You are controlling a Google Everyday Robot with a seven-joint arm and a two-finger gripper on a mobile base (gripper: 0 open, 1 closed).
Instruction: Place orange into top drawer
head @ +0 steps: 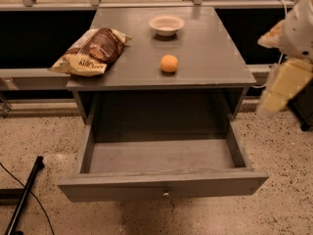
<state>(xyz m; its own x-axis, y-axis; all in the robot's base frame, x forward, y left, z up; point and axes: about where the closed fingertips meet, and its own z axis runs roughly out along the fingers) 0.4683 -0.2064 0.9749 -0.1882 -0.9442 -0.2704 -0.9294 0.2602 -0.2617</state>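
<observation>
The orange sits on the grey cabinet top, near the middle of its front half. The top drawer is pulled fully open below it and holds nothing; its front panel carries a small metal knob. My gripper hangs at the right edge of the view, beside the cabinet's right side. It is to the right of the orange and well apart from it, holding nothing that I can see.
A white bowl stands at the back of the cabinet top. A brown chip bag lies on the top's left side, overhanging its edge. A black pole lies on the speckled floor at the lower left. A railing runs behind the cabinet.
</observation>
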